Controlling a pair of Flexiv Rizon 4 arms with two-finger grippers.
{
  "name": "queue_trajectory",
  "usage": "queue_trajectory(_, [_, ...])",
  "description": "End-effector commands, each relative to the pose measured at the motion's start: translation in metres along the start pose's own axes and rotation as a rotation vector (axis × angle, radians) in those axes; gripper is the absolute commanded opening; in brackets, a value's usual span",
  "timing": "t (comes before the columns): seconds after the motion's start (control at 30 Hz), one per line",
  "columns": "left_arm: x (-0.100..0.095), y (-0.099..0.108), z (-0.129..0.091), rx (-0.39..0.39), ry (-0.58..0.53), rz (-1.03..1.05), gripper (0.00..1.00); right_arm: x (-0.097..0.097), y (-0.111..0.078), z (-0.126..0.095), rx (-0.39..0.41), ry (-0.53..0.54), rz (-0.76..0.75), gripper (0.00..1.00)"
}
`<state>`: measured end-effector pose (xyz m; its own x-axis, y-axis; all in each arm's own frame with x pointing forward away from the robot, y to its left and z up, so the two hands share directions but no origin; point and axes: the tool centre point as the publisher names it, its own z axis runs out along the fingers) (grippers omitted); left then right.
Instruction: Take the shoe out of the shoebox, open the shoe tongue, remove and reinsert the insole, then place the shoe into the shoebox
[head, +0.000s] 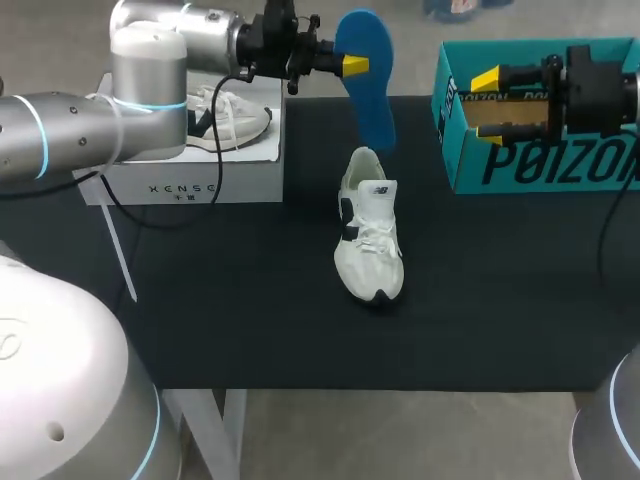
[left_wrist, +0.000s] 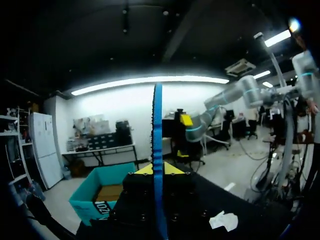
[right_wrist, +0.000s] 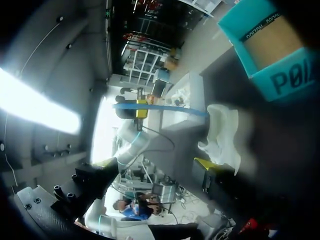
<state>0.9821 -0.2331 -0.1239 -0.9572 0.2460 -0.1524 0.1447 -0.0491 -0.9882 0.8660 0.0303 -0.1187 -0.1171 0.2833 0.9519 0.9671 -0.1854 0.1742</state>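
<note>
Insole (head: 372, 105) pinched in left tool (head: 354, 66) near shoe (head: 370, 245).

Even overhead light, soft shadows, glare in wrist views

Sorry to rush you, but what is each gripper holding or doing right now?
Left gripper: closed on the blue insole, held up above the table.
Right gripper: open, holding nothing.
</note>
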Motion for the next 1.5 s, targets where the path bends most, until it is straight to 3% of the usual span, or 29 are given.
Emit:
queue_trajectory(0.03, [-0.005, 0.001, -0.002, 0.211, 0.215, -0.811, 0.0, -0.002, -0.001, 0.001, -0.001, -0.002, 0.005, 1.0])
queue_trajectory(0.5, [-0.005, 0.001, -0.002, 0.211, 0.215, -0.811, 0.0, -0.013, -0.005, 0.008, -0.001, -0.005, 0.008, 1.0])
queue_trajectory(0.6, [-0.006, -0.017, -0.004, 0.266, 0.144, -0.965, 0.0, -0.01, -0.003, 0.01, 0.0, -0.004, -0.005, 1.0])
queue_trajectory(0.67, [-0.003, -0.023, -0.004, 0.273, 0.162, -1.041, 0.0, -0.006, -0.002, 0.011, 0.011, -0.021, -0.024, 1.0])
queue_trajectory(0.7, [-0.002, -0.025, -0.004, 0.267, 0.119, -1.128, 0.0, -0.005, -0.001, 0.011, 0.015, -0.032, -0.029, 1.0])
queue_trajectory(0.73, [0.004, -0.028, -0.003, 0.264, 0.175, -1.148, 0.0, -0.003, 0.0, 0.011, 0.02, -0.051, -0.038, 1.0])
queue_trajectory(0.93, [0.014, -0.033, -0.002, 0.214, 0.045, -1.392, 0.0, 0.005, 0.014, 0.002, -0.001, -0.202, -0.087, 1.0])
queue_trajectory(1.13, [0.023, -0.031, 0.0, 0.189, -0.059, -1.533, 0.0, 0.019, 0.023, 0.0, -0.053, -0.251, -0.081, 1.0])
queue_trajectory(1.2, [0.025, -0.031, 0.001, 0.178, -0.089, -1.577, 0.0, 0.023, 0.024, 0.001, -0.048, -0.304, -0.102, 1.0])
queue_trajectory(1.23, [0.025, -0.029, 0.002, 0.166, -0.121, -1.603, 0.0, 0.026, 0.026, 0.001, -0.046, -0.378, -0.133, 1.0])
queue_trajectory(1.33, [0.025, -0.023, 0.002, 0.145, -0.145, -1.698, 0.0, 0.033, 0.031, -0.002, -0.019, -0.652, -0.278, 1.0])
queue_trajectory(1.37, [0.026, -0.021, 0.003, 0.146, -0.143, -1.735, 0.0, 0.035, 0.032, -0.004, 0.01, -0.803, -0.342, 1.0])
queue_trajectory(1.5, [0.025, -0.018, 0.001, 0.151, -0.162, -1.825, 0.0, 0.038, 0.033, -0.006, -0.011, -0.825, -0.349, 1.0])
